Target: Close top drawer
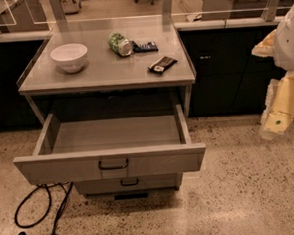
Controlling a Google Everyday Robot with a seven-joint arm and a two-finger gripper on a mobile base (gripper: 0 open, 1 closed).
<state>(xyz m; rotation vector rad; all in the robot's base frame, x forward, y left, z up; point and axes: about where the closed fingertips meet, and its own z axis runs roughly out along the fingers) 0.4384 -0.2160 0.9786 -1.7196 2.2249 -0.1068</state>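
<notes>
The top drawer (110,144) is standing pulled far out under the tabletop (107,72), which is carrying a bowl (69,57) and a can (119,44). The pincer (276,122) is hanging at the right, apart from it; it is open.

Left of the gripper (275,123), the table (104,74) carries a bowl (69,57) farthest off, a can (119,44), a blue packet (145,46), a black packet (162,64) nearest
</notes>
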